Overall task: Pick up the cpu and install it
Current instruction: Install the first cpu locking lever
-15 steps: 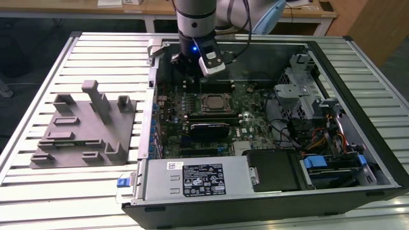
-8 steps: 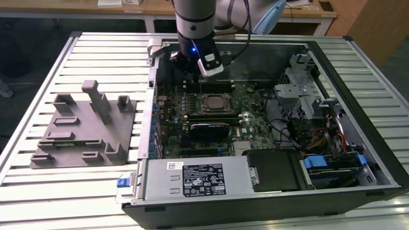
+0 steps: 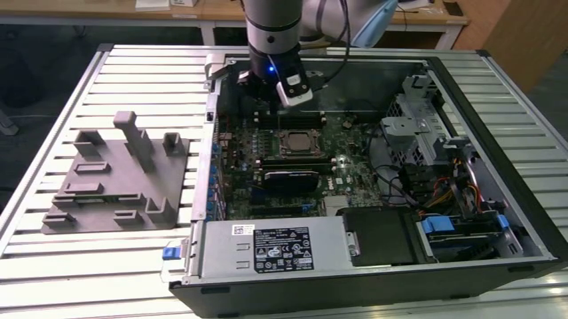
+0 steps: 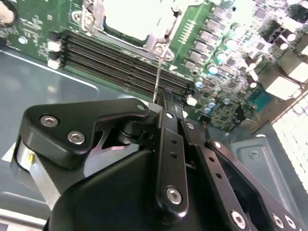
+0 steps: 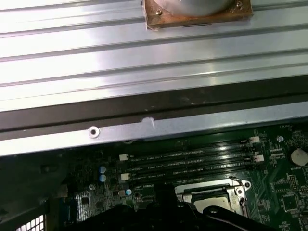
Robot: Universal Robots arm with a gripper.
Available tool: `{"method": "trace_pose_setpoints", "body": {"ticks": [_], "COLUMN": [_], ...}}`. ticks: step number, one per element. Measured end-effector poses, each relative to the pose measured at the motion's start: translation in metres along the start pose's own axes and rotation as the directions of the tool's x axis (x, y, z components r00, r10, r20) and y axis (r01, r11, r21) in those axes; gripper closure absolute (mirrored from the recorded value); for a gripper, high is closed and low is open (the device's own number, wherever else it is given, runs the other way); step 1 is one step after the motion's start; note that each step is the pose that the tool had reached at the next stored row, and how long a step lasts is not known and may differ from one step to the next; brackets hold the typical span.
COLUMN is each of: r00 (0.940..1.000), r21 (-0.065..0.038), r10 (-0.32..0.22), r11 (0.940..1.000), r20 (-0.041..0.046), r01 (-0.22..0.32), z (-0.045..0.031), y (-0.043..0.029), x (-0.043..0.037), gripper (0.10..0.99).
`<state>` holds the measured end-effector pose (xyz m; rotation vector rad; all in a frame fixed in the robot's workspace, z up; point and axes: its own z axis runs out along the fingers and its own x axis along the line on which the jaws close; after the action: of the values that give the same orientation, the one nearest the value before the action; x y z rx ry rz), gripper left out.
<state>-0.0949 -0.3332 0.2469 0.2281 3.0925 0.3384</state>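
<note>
The cpu (image 3: 296,141) lies flat in the motherboard socket inside the open computer case, its pale silver-grey top showing inside the metal socket frame. Both wrist views show the cpu (image 4: 134,19) (image 5: 211,202) in that frame. My gripper (image 3: 265,106) hangs over the memory slots (image 4: 120,60) just behind the socket, a little above the board. Its black fingers (image 4: 168,144) are shut, tips together, and no chip sits between them. The thin wire socket lever (image 4: 158,72) runs from the socket frame up to the fingertips. It is not pinched.
The case wall (image 3: 213,119) rises on the exterior view's left of the board, with the drive cage and cables (image 3: 443,199) on its right. A black module (image 3: 288,178) and the power supply (image 3: 266,247) lie nearer the front. A grey fixture (image 3: 111,176) rests on the slatted table.
</note>
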Motion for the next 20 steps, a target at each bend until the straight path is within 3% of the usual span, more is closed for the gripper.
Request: {"method": "trace_pose_setpoints", "body": {"ticks": [9,13,20], "r00": [1.0000,1.0000,1.0000], "r21": [0.002,0.004,0.005], "r10": [0.000,0.000,0.001], "r11": [1.0000,1.0000,1.0000], "r20": [-0.0011,-0.0010,-0.0005], "r01": [0.000,0.000,-0.001], "z": [0.0018,0.0023,0.0027], "y": [0.0049,0.0066,0.0070], "x": [-0.0350,-0.0470,-0.0495], "gripper": [0.980,0.980,0.980]}}
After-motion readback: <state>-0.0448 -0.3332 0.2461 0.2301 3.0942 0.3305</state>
